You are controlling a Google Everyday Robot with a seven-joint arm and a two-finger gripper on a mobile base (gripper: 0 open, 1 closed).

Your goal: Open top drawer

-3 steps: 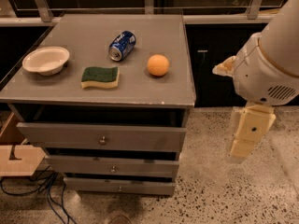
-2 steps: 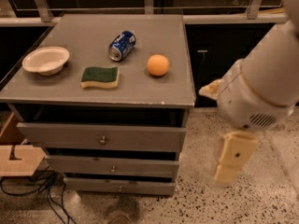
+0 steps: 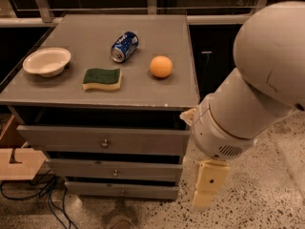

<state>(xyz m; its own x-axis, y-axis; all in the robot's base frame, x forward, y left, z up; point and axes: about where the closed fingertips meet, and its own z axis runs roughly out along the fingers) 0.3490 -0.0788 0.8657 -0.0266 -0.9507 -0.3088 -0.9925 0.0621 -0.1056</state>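
The robot's cream two-finger gripper (image 3: pixel 208 191) hangs low, wide open and empty. The wide grey top drawer (image 3: pixel 62 138) sits up-left of it, the small round metal knob (image 3: pixel 105 143) untouched — reach and pull both lie ahead.

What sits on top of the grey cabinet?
A white bowl, green-yellow sponge, blue can and orange lie on the cabinet top. Beneath it, the inside of the top drawer is hidden. The gripper hangs low beside the cabinet.

Cabinet top (image 3: pixel 95 37) bears bowl (image 3: pixel 46 61), sponge (image 3: pixel 102 78), can (image 3: pixel 124 46), orange (image 3: pixel 161 66); jaws hang beside it.
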